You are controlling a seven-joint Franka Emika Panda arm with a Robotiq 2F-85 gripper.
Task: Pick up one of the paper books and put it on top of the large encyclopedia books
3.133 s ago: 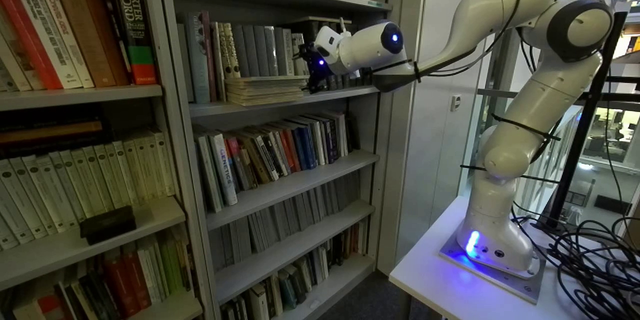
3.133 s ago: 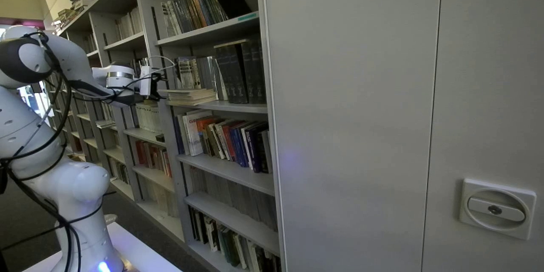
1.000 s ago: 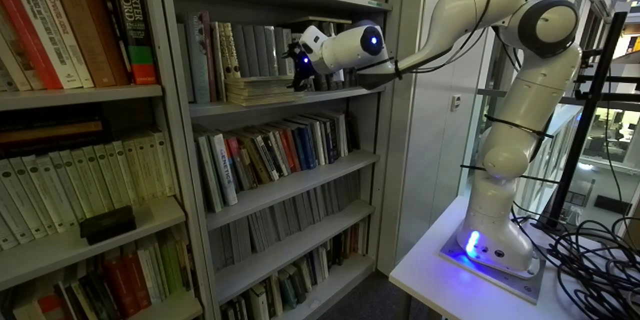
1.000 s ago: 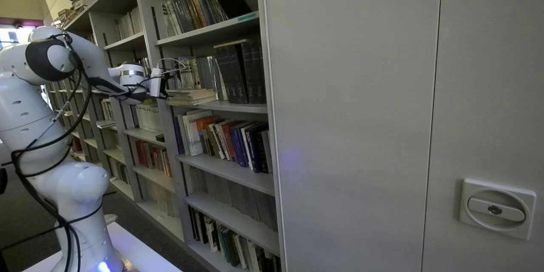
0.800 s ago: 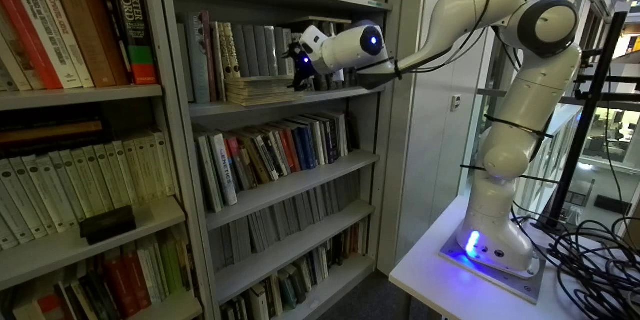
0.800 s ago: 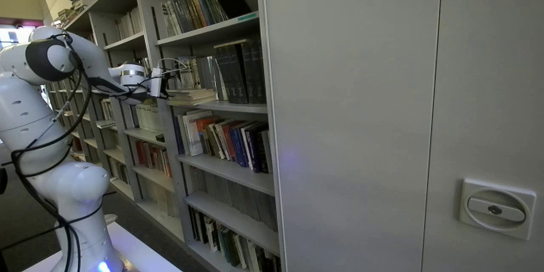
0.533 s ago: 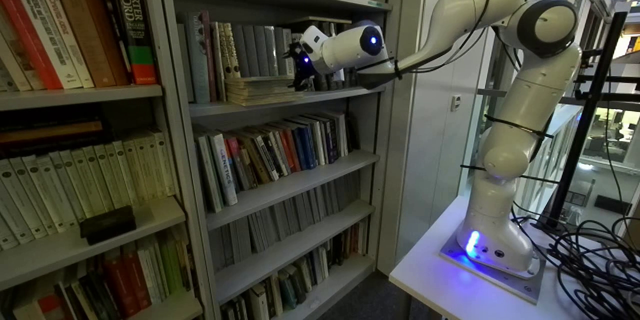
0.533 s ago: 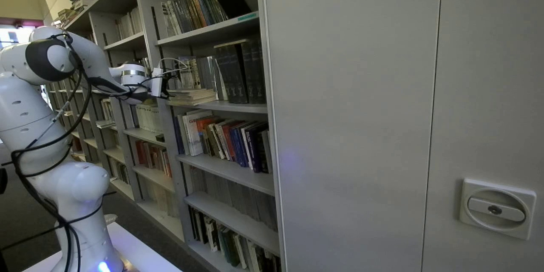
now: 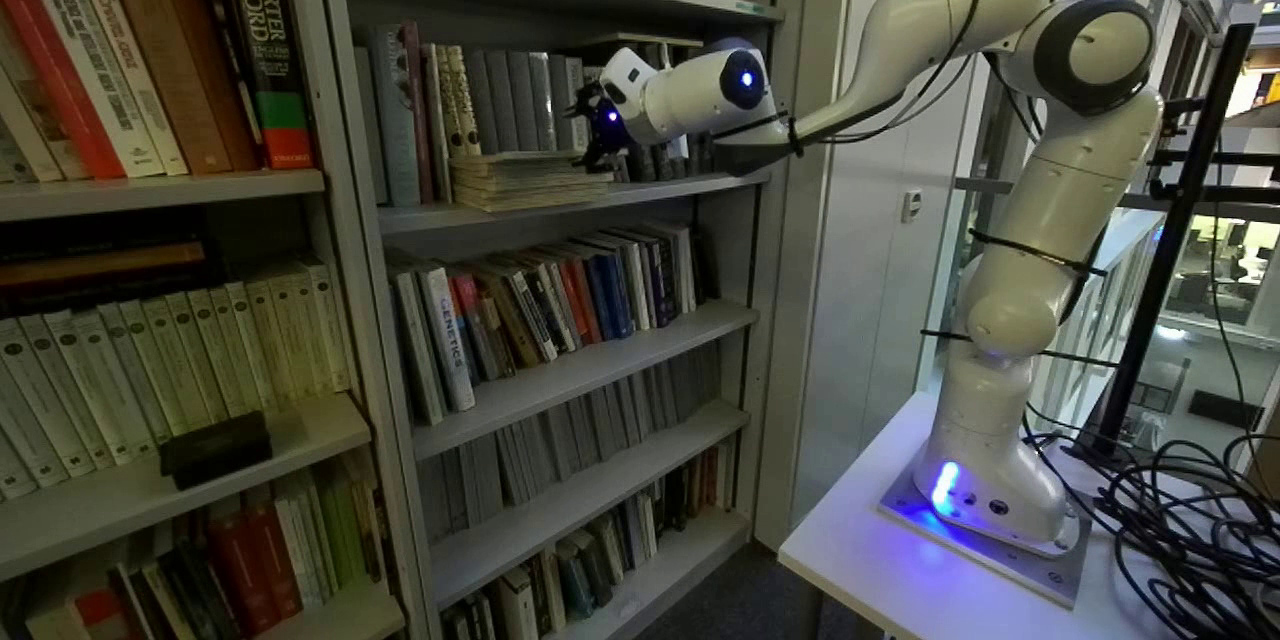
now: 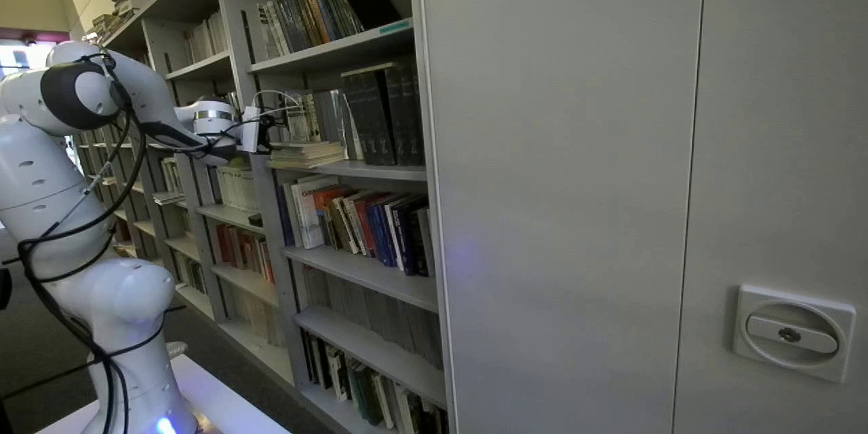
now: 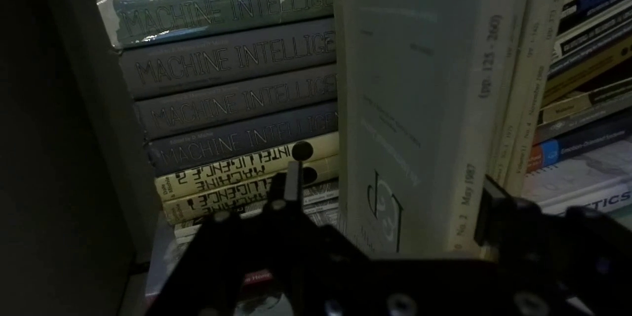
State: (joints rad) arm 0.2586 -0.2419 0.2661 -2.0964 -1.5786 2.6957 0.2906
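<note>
My pincer (image 11: 393,197) stands wide, its upper finger (image 11: 295,182) and lower finger (image 11: 489,212) well apart. Right in front of it lies the stack of paper books (image 9: 525,185), flat on the shelf (image 9: 420,218). In the wrist view the top paper book (image 11: 410,84) comes between them: the upper finger is over its pale cover with a gap, and the lower finger is down by the spines; I cannot tell whether it touches them.

The large encyclopedia books (image 10: 383,115), dark volumes standing side by side, are on that same shelf, to the right of my pincer in both exterior views; in an exterior view my wrist (image 9: 690,100) hides part of them. Past my pincer, behind the stack, stands a row of grey books (image 11: 227,64) with MACHINE INTELLIGENCE on the spines, and beside those, two cream books (image 11: 222,173). Below my pincer, the next shelf down (image 9: 600,370) carries a leaning row, among it a white book (image 9: 450,340) marked GENETICS. My arm (image 9: 1045,210) reaches back to the white table (image 9: 850,530), well below my pincer.
</note>
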